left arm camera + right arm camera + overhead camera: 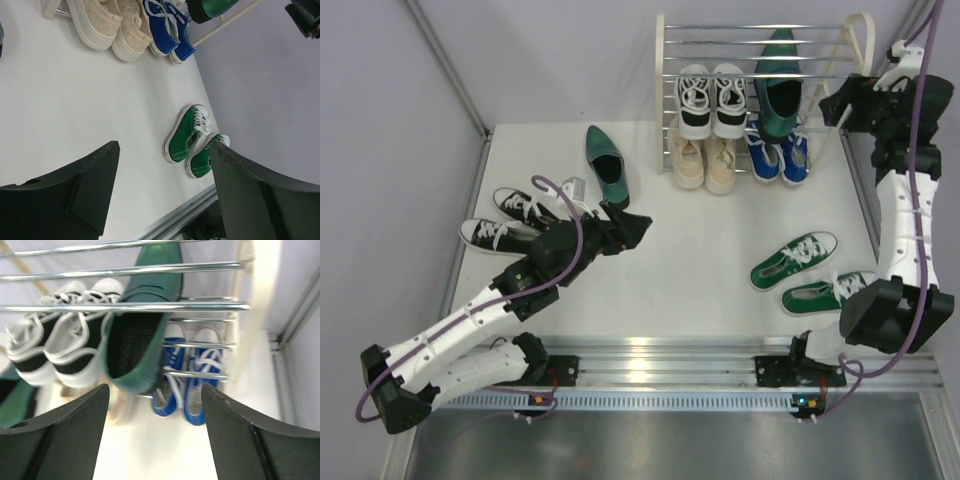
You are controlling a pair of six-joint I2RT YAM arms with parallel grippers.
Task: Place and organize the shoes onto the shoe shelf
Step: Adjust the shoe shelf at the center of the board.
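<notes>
Well, beyond the wide, empty right hand [154, 395] one dress shoe [150, 290] is shelved; its mate [608, 165], green sneakers [795, 260] and black sneakers [485, 236] lie unshelved.

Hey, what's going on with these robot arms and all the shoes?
Two arms are loading a shoe shelf. The right gripper hangs open and empty beside it, next to one dark green dress shoe lying on the bars. The left gripper is open and empty over the table, near the other dress shoe. A black-and-white pair and the green sneakers are not yet shelved.
</notes>
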